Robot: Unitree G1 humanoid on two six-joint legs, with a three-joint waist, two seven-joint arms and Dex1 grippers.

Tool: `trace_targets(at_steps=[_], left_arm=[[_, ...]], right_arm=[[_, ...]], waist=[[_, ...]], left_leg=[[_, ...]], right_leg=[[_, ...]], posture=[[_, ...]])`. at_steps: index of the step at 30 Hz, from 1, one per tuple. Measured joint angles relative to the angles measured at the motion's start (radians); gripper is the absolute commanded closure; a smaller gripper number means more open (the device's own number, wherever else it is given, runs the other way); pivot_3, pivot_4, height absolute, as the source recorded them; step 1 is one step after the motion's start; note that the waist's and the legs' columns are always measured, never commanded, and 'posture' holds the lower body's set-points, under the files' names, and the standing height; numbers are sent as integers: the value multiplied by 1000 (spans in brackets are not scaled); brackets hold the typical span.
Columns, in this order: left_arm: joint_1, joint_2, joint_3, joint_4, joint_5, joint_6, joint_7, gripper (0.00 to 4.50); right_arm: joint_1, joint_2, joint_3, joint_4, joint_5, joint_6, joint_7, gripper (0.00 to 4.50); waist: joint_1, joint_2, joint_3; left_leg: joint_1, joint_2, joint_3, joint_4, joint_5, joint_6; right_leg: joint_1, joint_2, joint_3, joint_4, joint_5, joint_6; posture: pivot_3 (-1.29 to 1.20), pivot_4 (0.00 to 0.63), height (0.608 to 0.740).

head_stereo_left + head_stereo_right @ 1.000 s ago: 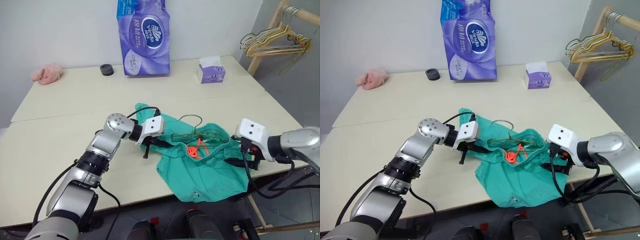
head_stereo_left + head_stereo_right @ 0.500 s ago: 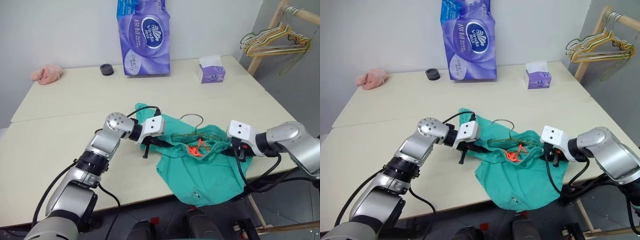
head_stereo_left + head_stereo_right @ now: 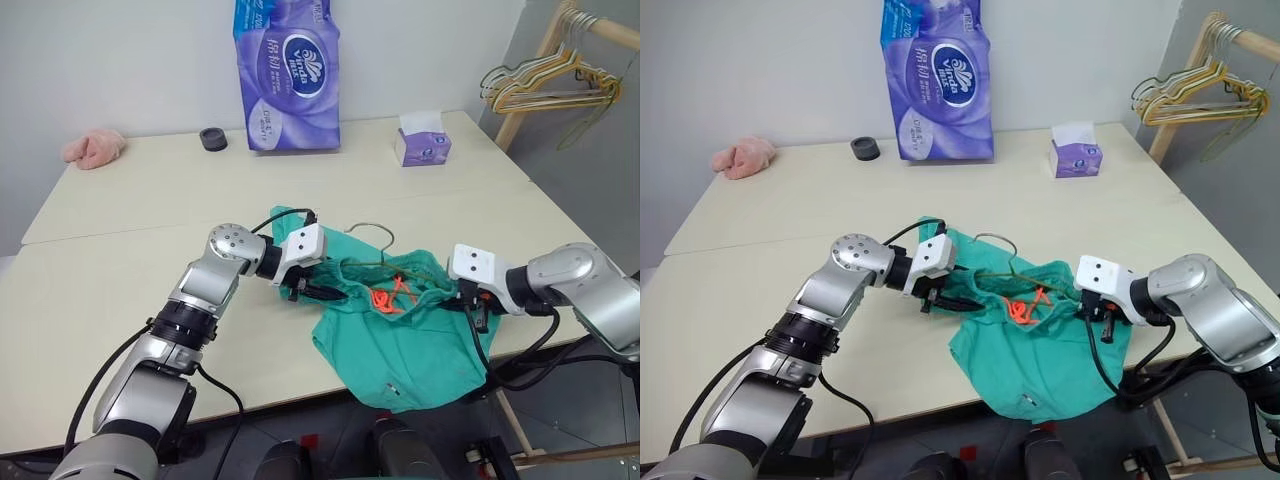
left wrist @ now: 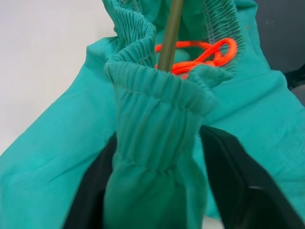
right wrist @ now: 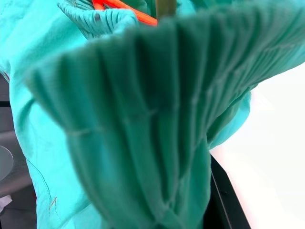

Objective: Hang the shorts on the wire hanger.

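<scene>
Two grippers flank the teal shorts (image 3: pixel 400 330) — right fingers (image 5: pixel 224 200) pinch the gathered waistband, left's spread.

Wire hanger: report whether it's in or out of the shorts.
Partly in: the wire hanger hook sticks out above the shorts waistband, its wire running inside.

Shorts (image 3: pixel 400 330) spread over the near table (image 3: pixel 130 210) edge, hanging partly off it, hanger (image 3: pixel 372 262) wire threaded through the waistband, hook poking up toward table centre. Left gripper (image 3: pixel 318 291) and right gripper (image 3: pixel 472 305) flanking the cloth at either end of the waistband. Open tabletop left of the shorts and across the middle. Along the far edge: pink cloth (image 3: pixel 95 147), black ring (image 3: pixel 212 139), tall purple pack (image 3: pixel 288 72), tissue box (image 3: pixel 422 140), well apart, gaps between. Rack (image 3: pixel 560 60) with hangers beyond the right corner.
</scene>
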Motion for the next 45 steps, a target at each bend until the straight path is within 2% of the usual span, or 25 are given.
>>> trace_targets(at_steps=[5, 10, 15, 25, 26, 28, 36, 37, 45], left_arm=[[-100, 55, 66, 145, -20, 18, -35, 1382], [-166, 61, 94, 262, -23, 29, -72, 1382], [-149, 90, 69, 276, -14, 57, -200, 1382], [-126, 53, 44, 284, 4, 38, -220, 1382], [-127, 42, 44, 303, 12, 26, -203, 1671], [-128, 22, 44, 338, 25, 17, -177, 1935], [-157, -3, 62, 426, 37, -24, -103, 4358], [-165, -5, 65, 436, 37, -28, -100, 4476], [-180, -18, 68, 475, 33, -47, -88, 4476]], right_arm=[[20, -14, -27, -10, 9, -1, 13, 4500], [29, -21, -68, -21, 25, 0, 14, 4500], [49, -27, -83, -28, 34, 3, 16, 4500], [62, -31, -115, -60, 61, 19, 14, 4500], [64, -31, -116, -61, 63, 20, 14, 4500], [67, -32, -117, -64, 68, 20, 13, 4500], [88, -41, -143, -73, 70, 25, 8, 4500], [89, -41, -152, -75, 69, 25, 4, 4500], [105, -48, -187, -97, 74, 28, -8, 4500]], waist=[[-1, 0, 0], [0, 0, 0], [-6, 0, 0], [-8, 0, 0], [-8, 0, 0], [-8, 0, 0], [-10, 0, 0], [-10, 0, 0], [-14, 0, 0]], left_leg=[[0, 0, 0, 0, 0, 0], [0, 0, 0, 0, 0, 0], [0, 0, 0, 0, 0, 0], [0, 0, 0, 0, 0, 0], [0, 0, 0, 0, 0, 0], [-1, 0, 0, 0, 0, 0], [-1, 0, 0, 0, 0, 0], [-1, 0, 0, 0, 0, 0], [-1, 0, 0, 0, 0, 0]], right_leg=[[0, 0, -1, 0, 0, 0], [0, 0, -1, 0, 0, 0], [-1, 0, -1, 1, 0, 0], [-1, 0, 0, 0, 0, 0], [-1, 0, 0, 0, 0, 0], [-1, 0, 0, 0, 0, 0], [-1, 0, 0, 0, 0, 0], [-1, 0, 0, 0, 0, 0], [-1, 0, 0, 0, 0, 0]], posture=[[-245, 90, 740], [-249, 86, 740], [-260, 86, 740], [-263, 87, 740], [-263, 87, 740], [-263, 87, 740], [-268, 90, 740], [-268, 90, 740], [-264, 92, 740]])
